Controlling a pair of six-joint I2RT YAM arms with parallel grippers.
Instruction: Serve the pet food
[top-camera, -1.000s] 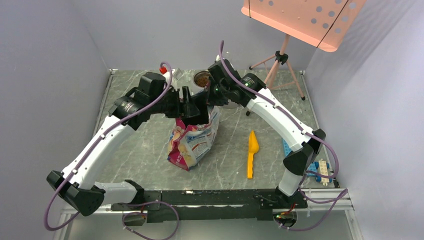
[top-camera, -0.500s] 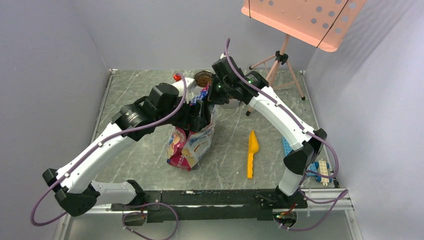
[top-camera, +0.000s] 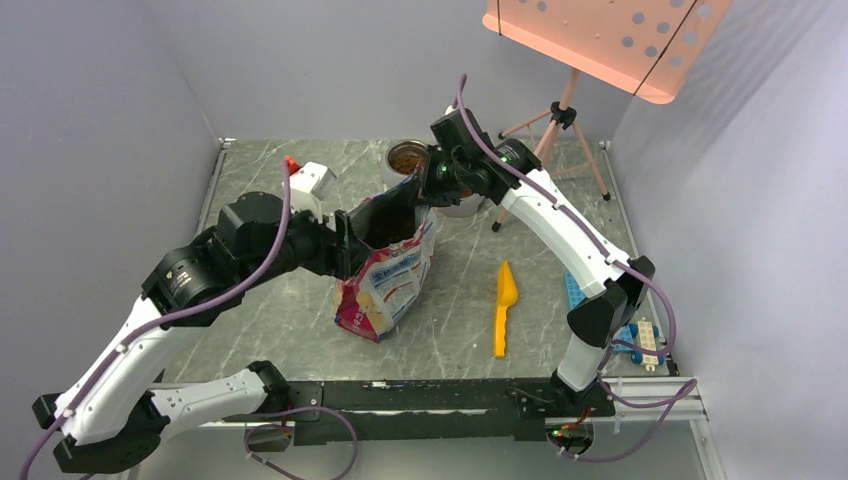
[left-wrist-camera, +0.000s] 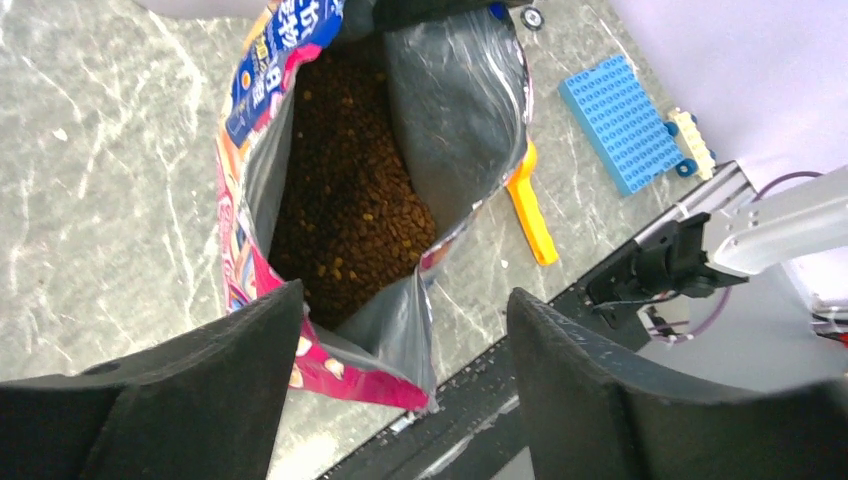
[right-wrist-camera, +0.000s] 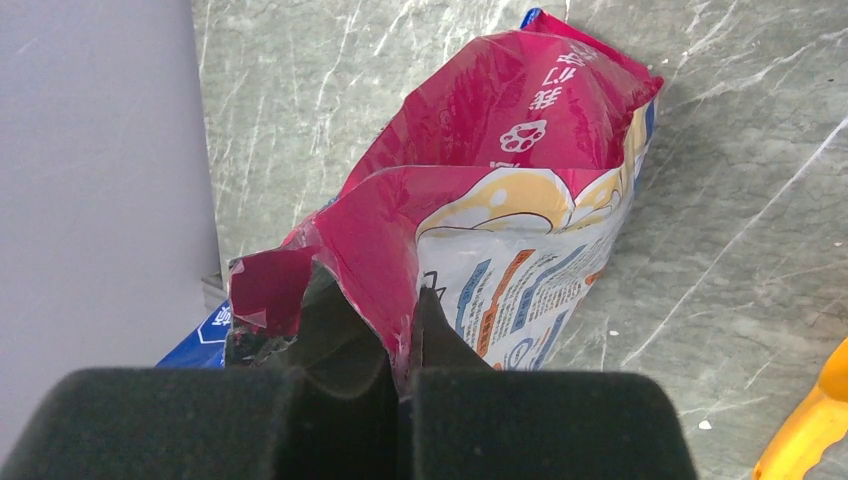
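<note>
Top view: I see the printed bag (top-camera: 385, 280) standing upright at mid-table (top-camera: 280, 300) with its mouth pulled open. The pet food (top-camera: 392, 224) shows as a dark mass inside. My left end effector (top-camera: 352, 240) hovers at the near-left side of the mouth. My right end effector (top-camera: 425, 190) is at the far rim. A round container (top-camera: 405, 160) with brown contents stands just behind the bag. A yellow scoop (top-camera: 505, 305) lies flat to the right of the bag, apart from it.

Left wrist view: the left end effector (left-wrist-camera: 405, 310) has its fingers (left-wrist-camera: 200, 400) spread wide, with nothing between them. It looks straight down into the bag (left-wrist-camera: 250, 130). The pet food (left-wrist-camera: 345, 200) fills the lower part of the silver-lined interior. The scoop (left-wrist-camera: 530, 215) pokes out from behind the bag's right edge. A blue studded plate (left-wrist-camera: 625, 120) lies farther off.

Right wrist view: the right end effector (right-wrist-camera: 400, 390) is clamped on the torn top edge of the bag (right-wrist-camera: 500, 200), its pads (right-wrist-camera: 540, 420) pressed together with the foil between them. The bag's pink and printed face hangs below over the table (right-wrist-camera: 300, 100). No kibble is visible from this side. A corner of the scoop (right-wrist-camera: 810, 425) shows at lower right.
</note>
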